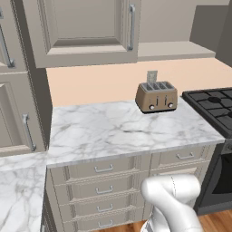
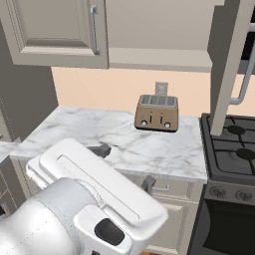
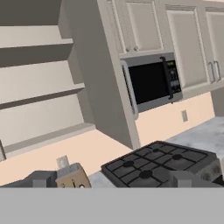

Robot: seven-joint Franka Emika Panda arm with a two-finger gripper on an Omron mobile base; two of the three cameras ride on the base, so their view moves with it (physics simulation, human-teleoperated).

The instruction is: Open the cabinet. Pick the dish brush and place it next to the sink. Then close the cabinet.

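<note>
Jaws apart and empty, low over the tabletop (image 1: 113, 131) edge; open cabinet (image 1: 86, 27) lies up and left of them, handle (image 1: 132, 27) vertical, no brush in sight on its bare shelves.

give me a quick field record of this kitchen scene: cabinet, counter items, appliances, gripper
cabinet: left door shut, right door swung open; bare shelves visible
dish brush: cannot tell where it is
counter: white marble, toaster standing upright near the back wall
stove: black gas hob, right of the toaster
microwave: mounted above the stove
gripper: open, holding nothing, raised toward the shelves
</note>
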